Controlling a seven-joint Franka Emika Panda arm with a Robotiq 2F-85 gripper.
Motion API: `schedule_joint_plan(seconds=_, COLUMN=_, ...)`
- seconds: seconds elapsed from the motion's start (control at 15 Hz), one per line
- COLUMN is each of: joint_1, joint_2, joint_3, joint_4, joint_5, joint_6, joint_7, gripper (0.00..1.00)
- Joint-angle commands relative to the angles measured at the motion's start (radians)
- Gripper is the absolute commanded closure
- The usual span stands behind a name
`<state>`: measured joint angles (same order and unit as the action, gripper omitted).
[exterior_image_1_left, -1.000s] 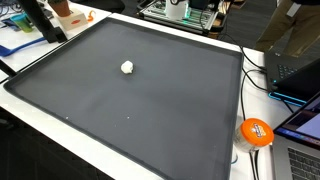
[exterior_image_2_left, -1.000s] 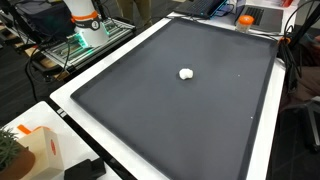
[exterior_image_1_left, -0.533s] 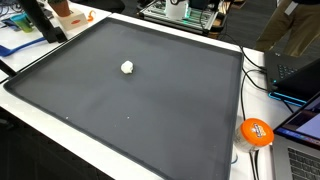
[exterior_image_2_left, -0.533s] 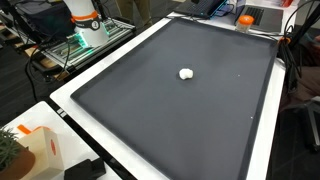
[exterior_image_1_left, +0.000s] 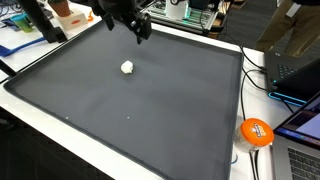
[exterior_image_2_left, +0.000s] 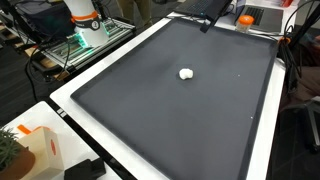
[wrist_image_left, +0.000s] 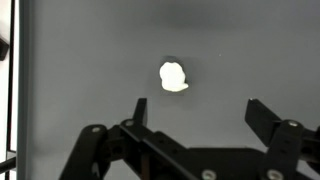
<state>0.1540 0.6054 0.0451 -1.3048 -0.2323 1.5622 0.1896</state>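
A small white crumpled lump (exterior_image_1_left: 127, 67) lies on a large dark grey mat (exterior_image_1_left: 150, 110); it also shows in the other exterior view (exterior_image_2_left: 186, 73) and in the wrist view (wrist_image_left: 173, 76). My black gripper (exterior_image_1_left: 138, 30) hangs above the far part of the mat, well above and behind the lump, and it shows near the top edge of the other exterior view (exterior_image_2_left: 206, 22). In the wrist view the two fingers (wrist_image_left: 195, 112) are spread wide apart with nothing between them. The lump lies ahead of the fingertips.
The mat (exterior_image_2_left: 190, 110) lies on a white table. An orange round object (exterior_image_1_left: 256, 131) and laptops sit beside one edge. A cream box (exterior_image_2_left: 42, 150) and a plant stand near another corner. A rack with electronics (exterior_image_2_left: 85, 40) stands past the far side.
The arm and gripper have come into both exterior views, above the far part of the mat. The white lump has not moved.
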Motion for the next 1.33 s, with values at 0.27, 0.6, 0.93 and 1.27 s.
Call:
schedule_joint_plan(seconds=0.27, joint_1=0.021, joint_2=0.200, joint_3=-0.038, joint_4=0.221, joint_5=0.000, joint_6=-0.134, joint_7=-0.035, gripper=0.00)
schedule_joint_plan(seconds=0.6, joint_1=0.009, joint_2=0.278, joint_3=-0.039, joint_4=0.330, joint_5=0.017, joint_6=-0.167, joint_7=-0.053, gripper=0.00)
schedule_joint_plan(seconds=0.93, joint_1=-0.024, joint_2=0.377, joint_3=-0.045, joint_4=0.394, joint_5=0.046, joint_6=-0.242, joint_7=-0.085, gripper=0.00)
schedule_joint_plan(seconds=1.27, joint_1=-0.102, joint_2=0.455, joint_3=-0.029, joint_4=0.465, joint_5=0.176, joint_6=-0.228, joint_7=-0.112, gripper=0.00)
